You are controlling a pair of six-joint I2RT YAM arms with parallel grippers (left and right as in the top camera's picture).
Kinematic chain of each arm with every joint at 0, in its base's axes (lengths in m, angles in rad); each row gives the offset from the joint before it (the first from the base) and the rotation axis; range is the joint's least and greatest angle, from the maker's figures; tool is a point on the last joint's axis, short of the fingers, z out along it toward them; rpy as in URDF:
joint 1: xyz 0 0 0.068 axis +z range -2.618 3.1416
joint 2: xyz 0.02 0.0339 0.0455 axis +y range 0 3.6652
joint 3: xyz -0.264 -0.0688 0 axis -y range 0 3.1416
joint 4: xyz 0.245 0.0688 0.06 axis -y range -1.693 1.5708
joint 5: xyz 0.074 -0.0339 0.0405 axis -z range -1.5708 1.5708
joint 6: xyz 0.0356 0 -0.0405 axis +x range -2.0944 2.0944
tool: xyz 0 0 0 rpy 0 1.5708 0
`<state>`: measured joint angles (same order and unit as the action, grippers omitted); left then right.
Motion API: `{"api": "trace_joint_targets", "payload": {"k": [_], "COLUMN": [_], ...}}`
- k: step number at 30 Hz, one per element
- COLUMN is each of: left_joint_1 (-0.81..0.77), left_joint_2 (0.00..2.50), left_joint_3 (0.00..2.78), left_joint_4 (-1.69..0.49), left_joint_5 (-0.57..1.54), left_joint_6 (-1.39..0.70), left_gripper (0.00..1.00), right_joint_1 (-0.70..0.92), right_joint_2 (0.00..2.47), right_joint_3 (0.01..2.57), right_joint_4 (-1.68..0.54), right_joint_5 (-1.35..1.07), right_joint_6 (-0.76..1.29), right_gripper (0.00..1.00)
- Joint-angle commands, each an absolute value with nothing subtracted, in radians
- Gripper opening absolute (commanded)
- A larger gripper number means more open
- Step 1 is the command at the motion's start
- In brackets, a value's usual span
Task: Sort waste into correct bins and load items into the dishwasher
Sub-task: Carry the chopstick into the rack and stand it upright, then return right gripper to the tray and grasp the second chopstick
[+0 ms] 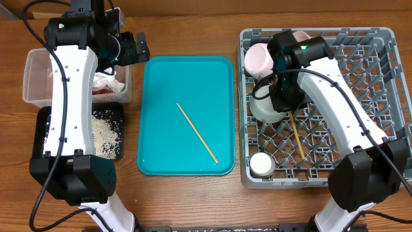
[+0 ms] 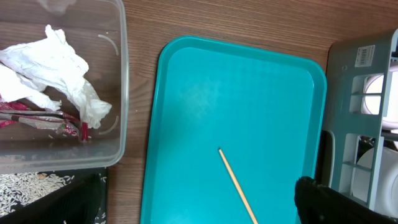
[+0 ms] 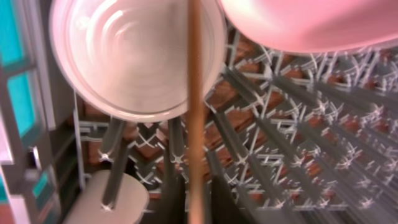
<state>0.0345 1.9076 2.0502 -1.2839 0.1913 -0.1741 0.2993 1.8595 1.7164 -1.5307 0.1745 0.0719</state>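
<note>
One wooden chopstick (image 1: pixel 196 132) lies diagonally on the teal tray (image 1: pixel 161 77); it also shows in the left wrist view (image 2: pixel 236 186). My left gripper (image 1: pixel 134 49) is open and empty, high over the tray's left edge (image 2: pixel 186 208). The clear tub (image 1: pixel 35 74) holds white tissue (image 2: pixel 59 62) and the red-and-white wrapper (image 2: pixel 37 117). The black tray (image 1: pixel 46 129) holds rice grains (image 1: pixel 106 132). My right gripper (image 1: pixel 283 96) is shut on the second chopstick (image 3: pixel 194 124) over the grey dish rack (image 1: pixel 380 38), which holds a pink bowl (image 1: pixel 257 59), a grey-green bowl (image 1: pixel 265 108) and a white cup (image 1: pixel 262 164).
The tub and black tray stand left of the teal tray, with the dish rack to its right. Bare wooden table (image 1: pixel 193 200) runs along the front edge. The right arm lies across the rack's middle.
</note>
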Motion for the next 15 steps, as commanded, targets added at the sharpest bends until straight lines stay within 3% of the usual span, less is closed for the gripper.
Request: {"api": "trace_joint_targets", "payload": {"k": [1,3,6,15], "left_joint_1": [0.031,0.031,0.031,0.030], "left_joint_2": [1.900,1.900,1.900,1.900], "left_joint_3": [2.071,2.071,2.071,2.071], "left_joint_4": [-1.283,-1.283,-1.283,-1.283], "left_joint_5": [0.200,0.200,0.200,0.200], "left_joint_6": [-0.172,-0.172,-0.172,-0.172], "left_gripper": [1.00,1.00,1.00,1.00], "right_joint_1": [0.290,0.290,0.290,0.369], "right_joint_2": [1.824,1.824,1.824,1.812], "right_joint_3": [1.713,1.713,1.715,1.829], "right_joint_4": [-1.527,-1.526,-1.523,-1.452], "right_joint_5": [0.154,0.127,0.092,-0.125], "right_joint_6": [0.010,0.010,0.010,0.027], "right_gripper": [0.33,0.46,0.54,0.55]}}
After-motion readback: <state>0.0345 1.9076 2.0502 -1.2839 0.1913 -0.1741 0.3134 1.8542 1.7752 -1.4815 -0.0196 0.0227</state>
